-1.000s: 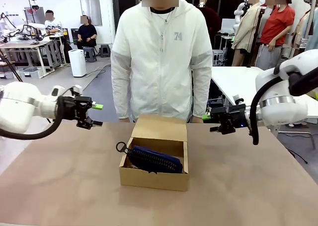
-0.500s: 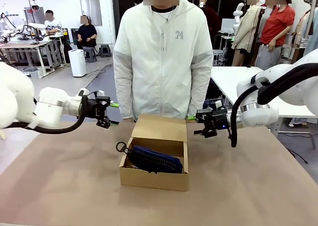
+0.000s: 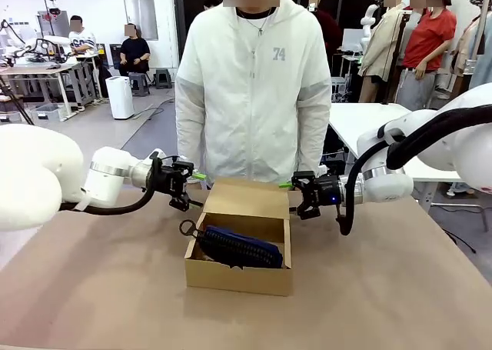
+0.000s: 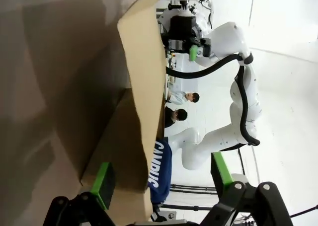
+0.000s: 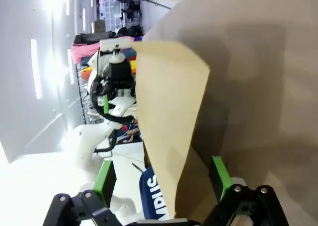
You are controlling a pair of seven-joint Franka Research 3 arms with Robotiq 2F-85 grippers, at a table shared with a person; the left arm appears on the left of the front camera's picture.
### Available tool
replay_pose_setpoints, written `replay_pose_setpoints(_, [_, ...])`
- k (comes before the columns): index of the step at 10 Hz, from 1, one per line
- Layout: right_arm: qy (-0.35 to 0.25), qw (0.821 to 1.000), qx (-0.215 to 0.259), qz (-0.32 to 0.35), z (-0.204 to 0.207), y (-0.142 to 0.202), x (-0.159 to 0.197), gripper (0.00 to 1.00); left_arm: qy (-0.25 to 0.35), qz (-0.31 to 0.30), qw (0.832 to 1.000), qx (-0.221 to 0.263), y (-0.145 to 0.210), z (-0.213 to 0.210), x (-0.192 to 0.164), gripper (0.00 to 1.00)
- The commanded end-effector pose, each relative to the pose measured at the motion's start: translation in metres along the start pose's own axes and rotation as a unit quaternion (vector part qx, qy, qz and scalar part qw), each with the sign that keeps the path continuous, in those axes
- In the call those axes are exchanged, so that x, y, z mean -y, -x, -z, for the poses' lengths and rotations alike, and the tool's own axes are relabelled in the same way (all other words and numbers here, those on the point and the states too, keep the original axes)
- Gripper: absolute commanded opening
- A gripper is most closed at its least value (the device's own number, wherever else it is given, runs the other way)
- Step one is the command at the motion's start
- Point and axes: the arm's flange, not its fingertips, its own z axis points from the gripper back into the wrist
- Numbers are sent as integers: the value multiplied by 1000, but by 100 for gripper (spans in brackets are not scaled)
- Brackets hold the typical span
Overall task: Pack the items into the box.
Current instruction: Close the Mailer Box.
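your left claw [image 3: 189,190] and right claw [image 3: 297,198] are both released, jaws wide, one at each side edge of the raised flap lid [image 3: 247,199] of the small brown cardboard box [image 3: 238,277]. the box sits in the middle of the brown counter [image 3: 92,288]. in each wrist view the flap's edge runs up between the green pads, ungripped. the navy blue fabric pouch [image 3: 240,248] already lies inside the box, slanting across it.

what to watch, as i judge it:
- a black loop [image 3: 187,227] pokes over the box's left rim. fold the flap down now and it may catch there and leave the lid sprung.
- the carton looks light. an uneven push from one claw could skid or twist it toward you instead of hinging the flap.
- the flap is thin card, so a hard pinch on the edge would crease it.
- the two claws face each other across the flap. closing in together risks a knock.
- a person [image 3: 250,96] stands just behind the box, so a far swing crowds them.

counted: one box with one flap, one pouch, one black loop (i can't tell what it belongs to), two claws and one person at the counter.
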Motion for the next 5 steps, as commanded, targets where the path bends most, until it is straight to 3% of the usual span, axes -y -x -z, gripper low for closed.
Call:
replay_pose_setpoints(1, [0, 999, -38, 17, 3, -9, -5, 100, 3, 12, 999, -32, -27, 5, 5, 100])
replay_pose_setpoints(5, [-13, 998, -57, 19, 0, -5, 4, 100, 6, 52, 996, -67, -40, 42, 6, 100])
